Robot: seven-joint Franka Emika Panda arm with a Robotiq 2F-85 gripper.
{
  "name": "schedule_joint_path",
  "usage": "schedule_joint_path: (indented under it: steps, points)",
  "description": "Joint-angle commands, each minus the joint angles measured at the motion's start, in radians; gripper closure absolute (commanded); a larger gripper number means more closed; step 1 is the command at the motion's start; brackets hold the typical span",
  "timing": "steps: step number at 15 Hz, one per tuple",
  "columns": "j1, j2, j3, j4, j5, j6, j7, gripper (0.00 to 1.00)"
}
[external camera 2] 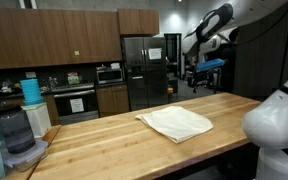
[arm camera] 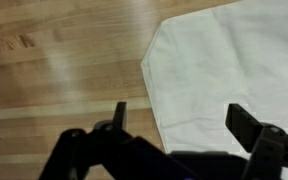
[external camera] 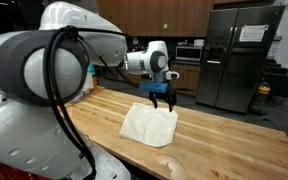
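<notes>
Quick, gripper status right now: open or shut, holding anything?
Gripper: open, holding nothing, poised over the edge of the white cloth on the wooden counter.

Open approach above cloth (external camera 2: 174,123); dark jar (external camera 2: 19,135) stands at counter (external camera 2: 104,145) corner, well apart.

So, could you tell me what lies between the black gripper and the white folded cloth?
Nothing; an exterior view shows only air between the gripper and the cloth.
</notes>
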Motion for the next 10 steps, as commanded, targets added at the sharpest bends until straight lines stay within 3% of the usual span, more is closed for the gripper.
schedule_joint_path:
  steps: [1, 10]
  points:
    - [-0.005, 0.058, -0.013, 0.048, 0.012, 0.011, 0.018, 0.0]
    - [-0.024, 0.21, -0.079, 0.11, 0.046, 0.182, -0.02, 0.0]
